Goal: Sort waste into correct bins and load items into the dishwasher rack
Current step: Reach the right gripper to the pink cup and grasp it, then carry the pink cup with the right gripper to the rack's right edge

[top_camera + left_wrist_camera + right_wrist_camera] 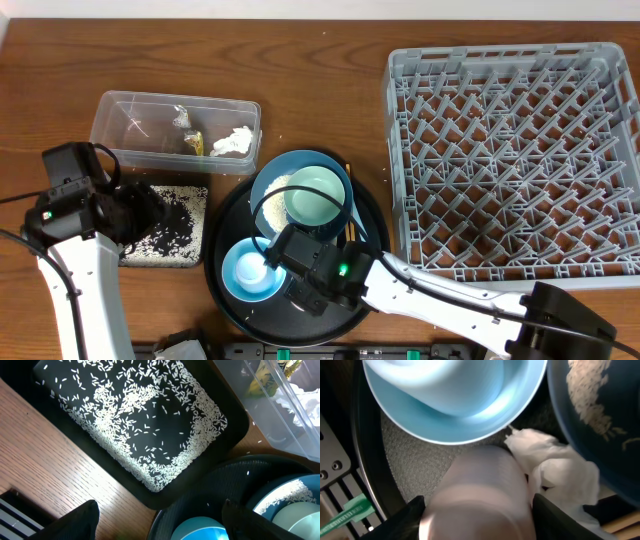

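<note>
Rice grains [145, 425] speckle the flat black tray [237, 425]

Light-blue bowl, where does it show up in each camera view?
Overhead: the light-blue bowl sits low, left of centre.
Left wrist: bottom edge, right of centre.
Right wrist: fills the top.
Shared landmark: the dark-blue dish, beside the bowl in all three.

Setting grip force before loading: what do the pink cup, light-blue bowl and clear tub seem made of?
Pink cup: likely matte plastic, soft dull sheen, though blurred. Light-blue bowl: smooth plastic or melamine, perhaps; even gloss, thin rim. Clear tub: transparent glossy plastic; contents show through its walls.
</note>
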